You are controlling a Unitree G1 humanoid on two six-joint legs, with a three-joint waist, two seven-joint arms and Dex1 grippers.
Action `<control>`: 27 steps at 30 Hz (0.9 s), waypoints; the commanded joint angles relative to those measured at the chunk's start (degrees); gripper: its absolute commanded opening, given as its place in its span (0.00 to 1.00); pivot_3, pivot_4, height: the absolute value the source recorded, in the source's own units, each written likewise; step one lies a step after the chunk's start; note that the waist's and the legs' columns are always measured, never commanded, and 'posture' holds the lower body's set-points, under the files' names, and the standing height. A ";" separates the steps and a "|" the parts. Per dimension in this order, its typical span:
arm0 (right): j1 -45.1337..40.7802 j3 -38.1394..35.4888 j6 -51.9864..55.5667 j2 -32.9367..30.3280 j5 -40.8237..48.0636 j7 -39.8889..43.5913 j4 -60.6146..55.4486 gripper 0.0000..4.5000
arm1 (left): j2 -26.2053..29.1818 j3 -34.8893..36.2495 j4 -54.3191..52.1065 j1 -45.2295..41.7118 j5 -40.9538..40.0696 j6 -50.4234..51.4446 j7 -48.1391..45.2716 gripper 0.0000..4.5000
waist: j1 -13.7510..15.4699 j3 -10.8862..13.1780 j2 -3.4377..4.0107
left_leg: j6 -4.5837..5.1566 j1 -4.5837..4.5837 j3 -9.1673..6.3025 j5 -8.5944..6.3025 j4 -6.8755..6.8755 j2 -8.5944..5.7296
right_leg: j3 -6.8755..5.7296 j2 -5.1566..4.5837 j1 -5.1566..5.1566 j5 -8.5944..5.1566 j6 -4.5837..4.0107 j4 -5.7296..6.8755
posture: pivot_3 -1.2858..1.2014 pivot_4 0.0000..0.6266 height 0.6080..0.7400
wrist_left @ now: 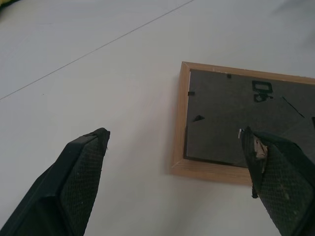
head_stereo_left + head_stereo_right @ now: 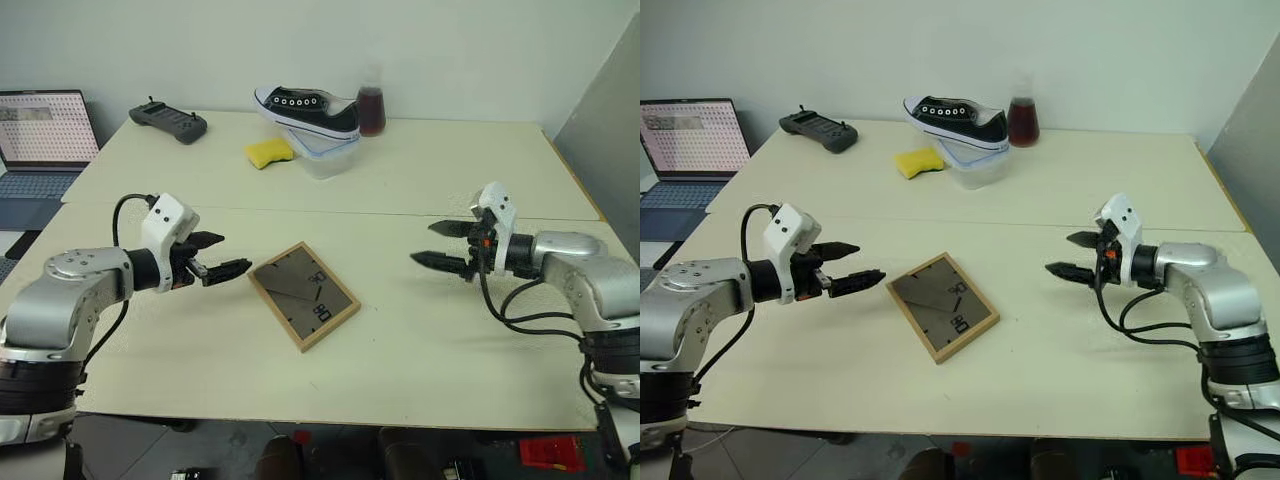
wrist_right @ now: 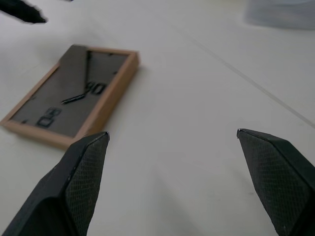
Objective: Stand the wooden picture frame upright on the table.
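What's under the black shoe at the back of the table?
The black shoe rests on a clear plastic container, with a yellow sponge beside it. What is inside the container cannot be made out, and the shoe covers its top.

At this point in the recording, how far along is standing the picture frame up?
Nothing is done yet: the picture frame lies flat, dark back up, on the table. In hand: the left gripper and right gripper hover open on either side of it, neither touching. Left: gripping it, lifting, and standing it upright.
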 commanded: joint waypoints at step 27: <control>-3.81 7.64 -22.58 22.76 -19.19 -14.97 20.16 0.00 | -19.11 1.37 -7.36 11.13 7.96 -0.64 26.03 0.12 | -0.43 -0.02 -0.02 | -0.01 -0.01 0.01 0.01 0.04 0.00 | 0.03 -0.08 -0.04 0.02 0.00 0.15 | 0.52 0.24 1.00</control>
